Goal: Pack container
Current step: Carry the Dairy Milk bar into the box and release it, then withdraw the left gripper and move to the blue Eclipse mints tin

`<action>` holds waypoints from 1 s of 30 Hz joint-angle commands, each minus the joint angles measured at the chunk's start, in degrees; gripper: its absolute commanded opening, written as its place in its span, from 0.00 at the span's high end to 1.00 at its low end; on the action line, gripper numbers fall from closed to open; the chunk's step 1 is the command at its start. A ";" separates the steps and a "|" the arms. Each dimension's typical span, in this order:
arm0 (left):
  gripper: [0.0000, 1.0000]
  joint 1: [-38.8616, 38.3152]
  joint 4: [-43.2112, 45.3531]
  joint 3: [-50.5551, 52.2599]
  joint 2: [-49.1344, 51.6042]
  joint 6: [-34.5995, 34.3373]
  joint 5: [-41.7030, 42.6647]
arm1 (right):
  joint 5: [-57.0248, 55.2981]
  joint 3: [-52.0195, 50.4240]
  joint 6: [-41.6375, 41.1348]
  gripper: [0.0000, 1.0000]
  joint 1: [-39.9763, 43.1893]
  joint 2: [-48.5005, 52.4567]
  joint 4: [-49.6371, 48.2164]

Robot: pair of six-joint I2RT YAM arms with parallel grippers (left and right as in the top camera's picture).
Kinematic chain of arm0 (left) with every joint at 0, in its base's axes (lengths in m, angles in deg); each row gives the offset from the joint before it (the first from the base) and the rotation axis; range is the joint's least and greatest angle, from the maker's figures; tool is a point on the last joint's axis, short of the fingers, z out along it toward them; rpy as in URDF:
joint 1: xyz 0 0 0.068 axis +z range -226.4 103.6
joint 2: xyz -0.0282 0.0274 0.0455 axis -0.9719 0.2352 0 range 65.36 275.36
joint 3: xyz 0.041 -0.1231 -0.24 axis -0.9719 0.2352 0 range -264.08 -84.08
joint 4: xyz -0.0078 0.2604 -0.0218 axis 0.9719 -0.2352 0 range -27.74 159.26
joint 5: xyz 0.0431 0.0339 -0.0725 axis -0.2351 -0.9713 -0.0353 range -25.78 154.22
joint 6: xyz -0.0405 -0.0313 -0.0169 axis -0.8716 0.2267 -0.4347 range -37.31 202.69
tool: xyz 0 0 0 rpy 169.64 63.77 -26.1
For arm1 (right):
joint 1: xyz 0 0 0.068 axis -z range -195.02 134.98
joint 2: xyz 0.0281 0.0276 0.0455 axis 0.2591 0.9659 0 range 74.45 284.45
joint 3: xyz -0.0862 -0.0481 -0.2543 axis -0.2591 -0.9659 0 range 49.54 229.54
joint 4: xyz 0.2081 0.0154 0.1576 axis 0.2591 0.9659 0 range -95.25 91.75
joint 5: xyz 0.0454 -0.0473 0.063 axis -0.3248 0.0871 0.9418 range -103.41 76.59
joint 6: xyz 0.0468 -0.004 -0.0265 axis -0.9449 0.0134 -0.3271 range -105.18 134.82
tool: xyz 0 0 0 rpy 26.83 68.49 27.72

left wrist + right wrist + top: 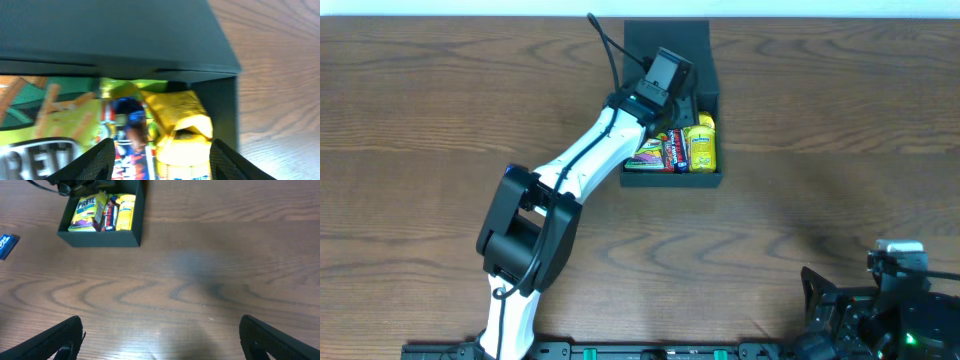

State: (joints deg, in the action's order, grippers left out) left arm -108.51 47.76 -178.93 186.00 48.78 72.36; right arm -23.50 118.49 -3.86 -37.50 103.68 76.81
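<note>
The container (pixel 672 181) sits in the upper middle of the overhead frame on the wooden table (pixel 440 100), with its flap lid (pixel 665 40) thrown back towards the top edge. Inside it lie a yellow packet (pixel 701 143) on the right, a dark bar (pixel 675 150) in the middle and a green packet (pixel 648 156) on the left, side by side. The left arm reaches up from the lower left, and the left gripper (pixel 162 160) hangs over the open box. In the left wrist view its fingers (pixel 97 160) stand apart at the bottom corners with nothing pinched between them, and the snacks show below. The right gripper (pixel 165 340) is at the lower right of the overhead frame, well apart from the box, its fingers (pixel 277 340) spread wide over bare wood. A small blue packet (pixel 6 245) lies at the left edge of the right wrist view.
</note>
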 commanded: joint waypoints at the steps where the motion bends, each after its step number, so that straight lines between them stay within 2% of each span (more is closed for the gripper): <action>1: 0.39 2.19 -1.95 -1.27 -2.75 4.55 -1.11 | -0.44 0.35 -0.57 0.01 -0.37 0.02 0.04; 3: 0.39 3.72 -4.85 -1.27 -5.31 6.78 -1.97 | -0.44 0.35 -0.57 0.01 -0.37 0.02 0.04; 8: 0.39 8.74 -17.05 -1.27 -11.15 7.37 -8.94 | -0.44 0.35 -0.57 0.01 -0.37 0.02 0.04; 13: 0.49 14.12 -27.19 -1.27 -14.01 14.32 -11.58 | -0.42 0.35 -0.57 0.01 -0.37 0.02 0.04; 23: 0.51 24.17 -39.32 1.07 -14.49 29.57 -11.98 | -0.42 0.35 -0.57 0.01 -0.37 0.02 0.04; 27: 0.49 28.68 -40.35 5.86 -14.49 37.44 -9.60 | -0.42 0.35 -0.57 0.01 -0.37 0.02 0.04; 30: 0.49 30.36 -39.63 9.18 -14.49 39.87 -10.05 | -0.44 0.35 -0.57 0.01 -0.37 0.02 0.04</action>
State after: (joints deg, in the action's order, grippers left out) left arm -79.14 8.14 -171.82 172.10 83.12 61.93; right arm -23.50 118.49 -3.86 -37.50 103.68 76.79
